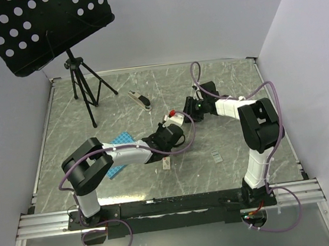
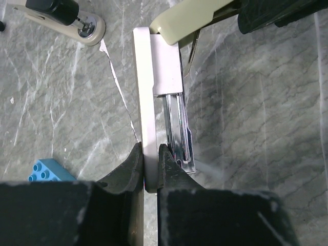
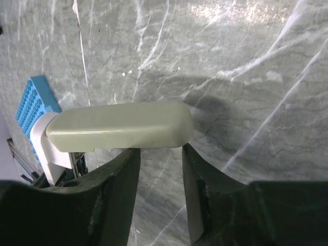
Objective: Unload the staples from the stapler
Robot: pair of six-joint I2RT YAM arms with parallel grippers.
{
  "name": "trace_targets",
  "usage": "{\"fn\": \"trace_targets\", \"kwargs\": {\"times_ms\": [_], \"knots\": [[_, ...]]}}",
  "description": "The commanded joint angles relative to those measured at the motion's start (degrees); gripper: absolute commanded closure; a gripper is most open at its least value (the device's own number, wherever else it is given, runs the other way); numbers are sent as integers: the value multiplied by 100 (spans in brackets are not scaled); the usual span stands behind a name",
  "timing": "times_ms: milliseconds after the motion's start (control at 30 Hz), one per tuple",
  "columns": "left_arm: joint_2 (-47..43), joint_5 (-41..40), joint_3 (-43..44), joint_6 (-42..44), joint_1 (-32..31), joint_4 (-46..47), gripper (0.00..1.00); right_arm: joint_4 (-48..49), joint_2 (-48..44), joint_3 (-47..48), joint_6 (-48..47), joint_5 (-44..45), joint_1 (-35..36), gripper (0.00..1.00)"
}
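The stapler (image 1: pixel 176 117) was held off the grey marbled table (image 1: pixel 237 79) near its middle, between the two grippers. The left gripper (image 2: pixel 148 154) was clamped on the near end of the stapler's white base (image 2: pixel 145 92), one finger pressed to each side of that narrow bar. The stapler was opened up: the shiny metal staple rail (image 2: pixel 177 128) was exposed just beside the base, and the cream lid (image 2: pixel 189 18) was swung away at the far end, where the right gripper (image 1: pixel 188 113) was met.

In the right wrist view the lid (image 3: pixel 120 127) was seen lying crosswise just past the fingertips (image 3: pixel 123 174) of the right gripper (image 3: pixel 161 154). Those fingers were spread apart, with bare table showing in the gap. Whether the lid was touched by them could not be told.

A second stapler (image 1: pixel 140 100), pale with a black part on top at one end, was left lying flat farther back on the table, well apart from both grippers. A blue studded plate (image 1: pixel 125 138) was partly covered by the left arm.
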Motion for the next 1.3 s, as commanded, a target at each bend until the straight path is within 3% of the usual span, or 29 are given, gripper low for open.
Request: {"fn": "trace_targets", "kwargs": {"times_ms": [0, 233, 367, 667, 833, 967, 1033, 1267], "knots": [[-120, 992, 93, 39, -516, 704, 99, 960, 233, 527, 229, 482, -37, 50], [-42, 905, 23, -23, -524, 678, 99, 1048, 269, 518, 71, 509, -37, 48], [196, 537, 225, 222, -568, 616, 99, 1188, 304, 518, 9, 281, -28, 41], [742, 17, 638, 285, -621, 344, 99, 978, 620, 685, 185, 26, -28, 41], [223, 1225, 322, -600, -59, 317, 99, 1048, 454, 580, 159, -97, -46, 42], [-145, 1597, 181, -849, 170, 247, 99, 1460, 260, 343, 404, -834, -28, 40], [-287, 1896, 129, -963, 231, 264, 99, 1907, 111, 202, 640, -1212, -20, 34], [-436, 2232, 225, -1402, 249, 212, 99, 2498, -144, -97, 1292, -1706, 51, 25]]}}
